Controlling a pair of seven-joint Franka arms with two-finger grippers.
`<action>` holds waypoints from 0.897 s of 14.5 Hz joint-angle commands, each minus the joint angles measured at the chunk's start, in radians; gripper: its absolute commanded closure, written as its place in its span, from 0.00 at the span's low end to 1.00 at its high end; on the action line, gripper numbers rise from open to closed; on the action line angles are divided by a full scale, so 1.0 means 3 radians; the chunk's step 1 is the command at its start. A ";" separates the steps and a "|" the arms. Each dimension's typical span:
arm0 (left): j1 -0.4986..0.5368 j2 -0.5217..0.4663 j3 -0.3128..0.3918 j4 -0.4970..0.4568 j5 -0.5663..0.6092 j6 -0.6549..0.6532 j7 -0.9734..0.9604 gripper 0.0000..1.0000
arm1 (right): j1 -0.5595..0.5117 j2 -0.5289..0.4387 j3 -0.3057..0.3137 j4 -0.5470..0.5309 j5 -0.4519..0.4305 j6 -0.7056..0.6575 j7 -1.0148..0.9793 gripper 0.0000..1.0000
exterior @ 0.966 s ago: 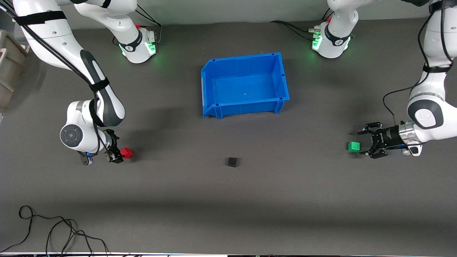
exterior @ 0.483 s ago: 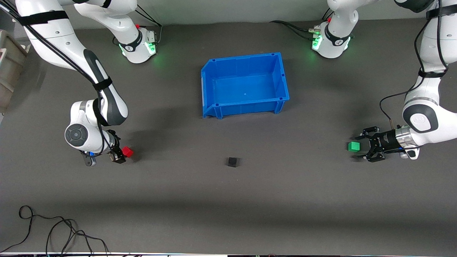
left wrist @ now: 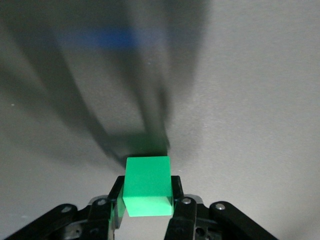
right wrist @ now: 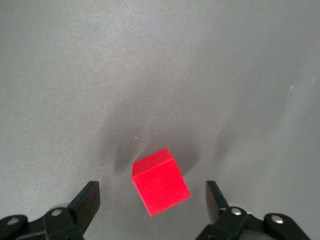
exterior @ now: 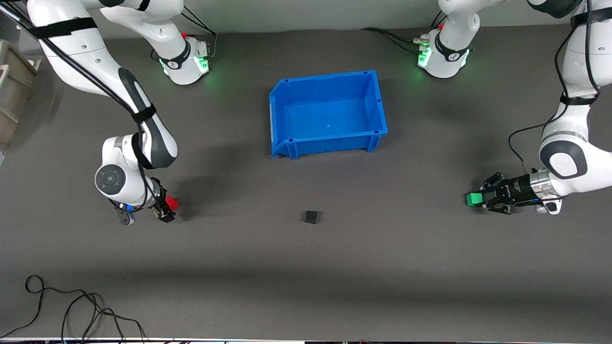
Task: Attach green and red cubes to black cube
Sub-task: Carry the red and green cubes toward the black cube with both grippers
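While the black cube [exterior: 311,217] sits alone on the bench midway between its 2 ends, toward the front-camera edge from the blue bin [exterior: 327,113], each arm works at its own end. In the front view, the left gripper [exterior: 484,198] is low by the left arm's end with the green cube [exterior: 473,199] at its fingertips, and the right gripper [exterior: 166,209] is low by the right arm's end, partly covering the red cube [exterior: 171,203]. A loose cable [exterior: 71,306] lies near the front corner at the right arm's end, well apart from the cubes. Nothing stands between either coloured cube and the black one; the bin lies off those paths.

In the left wrist view, the jaws are pinched narrow on the green cube [left wrist: 148,186], 1 pad flat on each side, probably so it can be carried square to the black cube.

In the right wrist view, the jaws stand wide with the red cube [right wrist: 160,181] between them, untouched and turned at an angle to the fingers [right wrist: 87,200]; closing may twist it.
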 commanded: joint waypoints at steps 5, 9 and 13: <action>-0.0220 0.0015 0.0010 0.0778 0.0035 -0.0702 -0.0856 0.75 | 0.0000 0.0044 -0.0045 0.0024 -0.0136 0.0044 -0.0314 0.20; -0.0772 0.0051 0.0010 0.0860 -0.0184 -0.0458 -0.1204 0.75 | 0.0015 0.0075 -0.0040 0.0024 -0.0141 0.0044 -0.0329 0.53; -0.1406 0.0107 0.0010 0.0855 -0.0456 0.0139 -0.1628 0.75 | 0.0000 0.0029 -0.0040 0.0029 -0.0187 0.0018 -0.0488 0.68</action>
